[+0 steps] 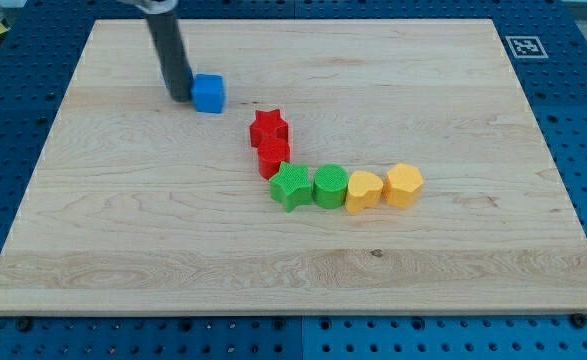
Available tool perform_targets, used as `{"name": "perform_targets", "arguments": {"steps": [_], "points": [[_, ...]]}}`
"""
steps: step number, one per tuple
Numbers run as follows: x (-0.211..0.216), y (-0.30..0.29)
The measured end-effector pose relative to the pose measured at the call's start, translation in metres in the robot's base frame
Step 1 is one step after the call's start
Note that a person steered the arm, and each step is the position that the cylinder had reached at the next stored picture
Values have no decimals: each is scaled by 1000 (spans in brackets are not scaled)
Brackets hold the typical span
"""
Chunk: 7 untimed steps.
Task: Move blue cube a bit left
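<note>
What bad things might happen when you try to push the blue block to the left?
1. My tip sits against the view's left side of the blue cube. Pushing from here would probably send it right, the wrong way.
2. To get around to its right side I must circle the cube; clipping a corner could spin or shift it.
3. The red star lies below and to the right of the cube, so a wide detour might bump it and disturb the row.

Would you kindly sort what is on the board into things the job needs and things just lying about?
Job:
blue cube
my tip, at the cube's left side

Lying about:
red star
red block
green star
green block
yellow heart
yellow block
</note>
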<state>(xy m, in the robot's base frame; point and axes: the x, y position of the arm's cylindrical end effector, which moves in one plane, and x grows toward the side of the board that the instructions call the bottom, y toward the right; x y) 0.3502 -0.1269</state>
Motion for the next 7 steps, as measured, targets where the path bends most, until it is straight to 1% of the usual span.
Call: {"name": "perform_targets", "arguments": {"steps": [1,2,3,4,5,7], "points": [[0,53],[-1,79],[-28,80],[-38,114],[-27,167],[5,198]]}}
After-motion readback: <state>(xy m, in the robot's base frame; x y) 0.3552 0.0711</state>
